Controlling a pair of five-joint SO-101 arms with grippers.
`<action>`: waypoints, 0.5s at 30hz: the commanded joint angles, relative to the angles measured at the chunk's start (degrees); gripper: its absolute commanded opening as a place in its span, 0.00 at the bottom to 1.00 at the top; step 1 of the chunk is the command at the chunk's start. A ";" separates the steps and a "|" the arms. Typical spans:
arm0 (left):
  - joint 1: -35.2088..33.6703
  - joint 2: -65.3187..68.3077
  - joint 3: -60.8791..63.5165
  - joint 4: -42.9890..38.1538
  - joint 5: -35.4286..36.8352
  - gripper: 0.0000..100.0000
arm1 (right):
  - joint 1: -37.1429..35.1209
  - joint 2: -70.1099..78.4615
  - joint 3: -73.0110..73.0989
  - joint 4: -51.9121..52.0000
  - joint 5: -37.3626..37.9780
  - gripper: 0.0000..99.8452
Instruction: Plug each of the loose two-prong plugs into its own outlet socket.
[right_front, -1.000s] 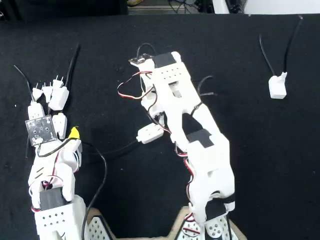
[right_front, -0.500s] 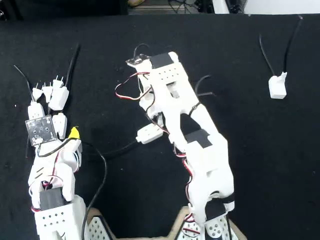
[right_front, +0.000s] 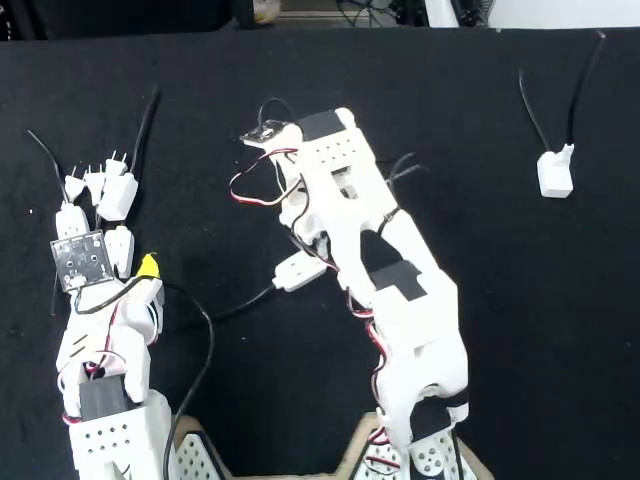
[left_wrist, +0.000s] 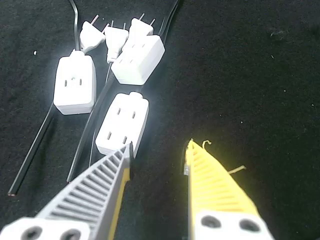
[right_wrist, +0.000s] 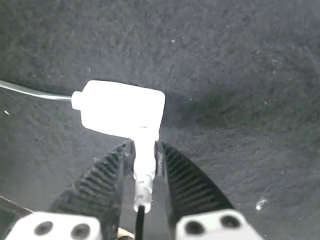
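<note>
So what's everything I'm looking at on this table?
outlet sockets: three, white, clustered far left.
loose plugs: three, white, at that cluster's far end.
fourth socket: one, white, centre.
held plug: one, white, against that socket.
white block: one, with two black cords, far right.
table: one, black.
arms: two, white, near edge.
left gripper: grey and yellow, open.
right gripper: dark, shut on the held plug.

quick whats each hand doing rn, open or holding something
left hand: open, holding nothing.
right hand: closed on the white plug, which sits against an outlet block.
</note>
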 joint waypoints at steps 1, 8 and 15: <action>-0.40 0.18 1.19 0.18 0.79 0.18 | -1.41 -1.36 0.84 1.23 0.44 0.01; -0.40 0.18 1.19 0.18 0.79 0.18 | -1.49 -1.36 0.92 -1.32 0.88 0.01; -0.40 0.18 1.19 0.18 0.79 0.18 | -1.49 -1.27 1.45 -1.32 1.05 0.01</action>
